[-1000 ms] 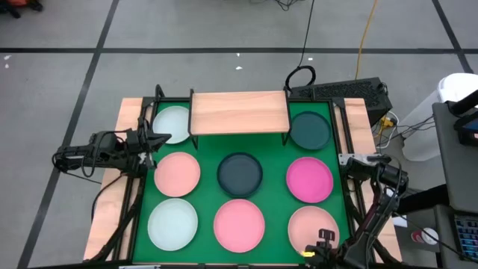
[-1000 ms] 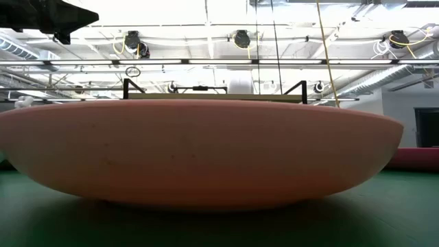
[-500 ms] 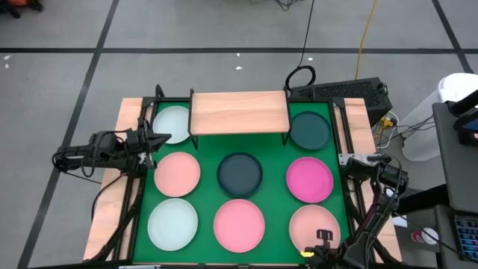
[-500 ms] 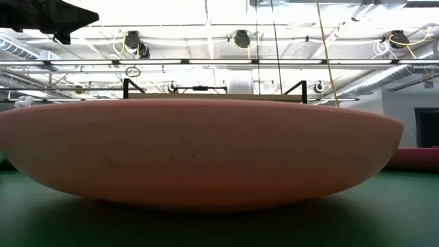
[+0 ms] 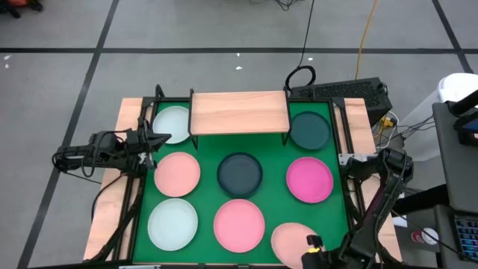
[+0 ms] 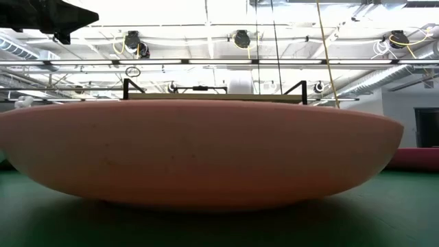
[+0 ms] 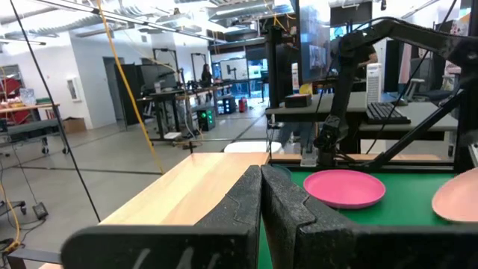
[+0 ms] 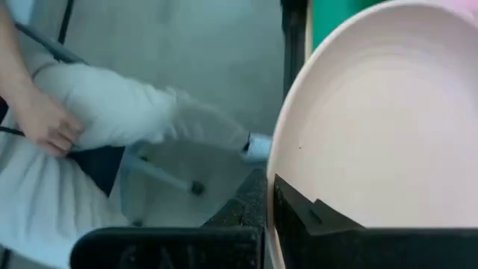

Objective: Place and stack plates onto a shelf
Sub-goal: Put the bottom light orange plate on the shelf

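Eight plates are spread over the green table [image 5: 276, 153], none of them on the shelf [image 5: 239, 113], which stands empty at the far edge, a pale wood board on black legs. Far left, just beside the shelf, there's a white plate [image 5: 172, 123]; far right, a dark teal plate [image 5: 309, 129]. Middle row: salmon plate [image 5: 177, 173] on the left, another teal plate [image 5: 240, 172] in the centre, magenta plate [image 5: 309, 179] on the right. Near row: a second white plate [image 5: 172, 223], a pink plate [image 5: 239, 224], and at the near right a peach plate [image 5: 293, 240].

The right claw [image 5: 314, 246] is raised above the near edge, clamped on the rim of that peach plate; the right wrist view shows the plate [image 8: 381, 119] tilted, its edge pinched between the dark fingers [image 8: 299, 213]. The left claw [image 5: 154, 139] hangs at the table's left side, near the far white plate, fingers [image 7: 291, 217] pressed together with nothing between them.
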